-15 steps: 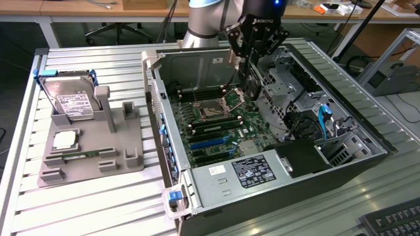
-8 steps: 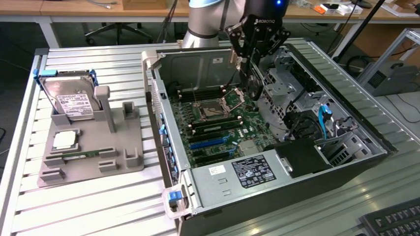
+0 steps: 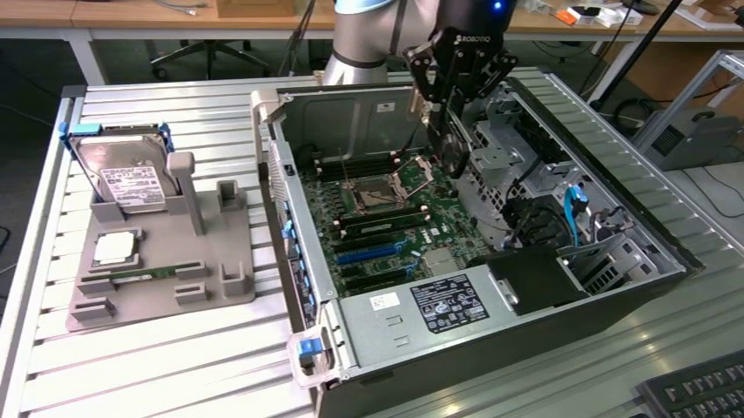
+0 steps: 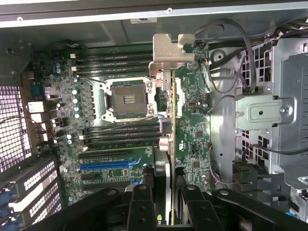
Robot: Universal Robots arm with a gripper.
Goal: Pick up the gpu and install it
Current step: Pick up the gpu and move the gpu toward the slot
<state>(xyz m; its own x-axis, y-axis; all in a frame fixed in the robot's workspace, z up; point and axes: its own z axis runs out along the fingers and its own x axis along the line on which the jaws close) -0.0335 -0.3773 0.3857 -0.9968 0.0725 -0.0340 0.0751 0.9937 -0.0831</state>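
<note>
Holding gpu (image 4: 167, 129) edge-on, clenched in gripper (image 4: 167, 195), hanging over motherboard (image 4: 192, 144) inside open case (image 3: 348, 113). Probably light, stiff, fragile: best pinched across flat faces near upper edge, clear of delicate components.

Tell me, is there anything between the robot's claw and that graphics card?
Nothing: in the wrist view the gripper clamps its fingers straight onto the gpu, which hangs edge-on over the motherboard.
</note>
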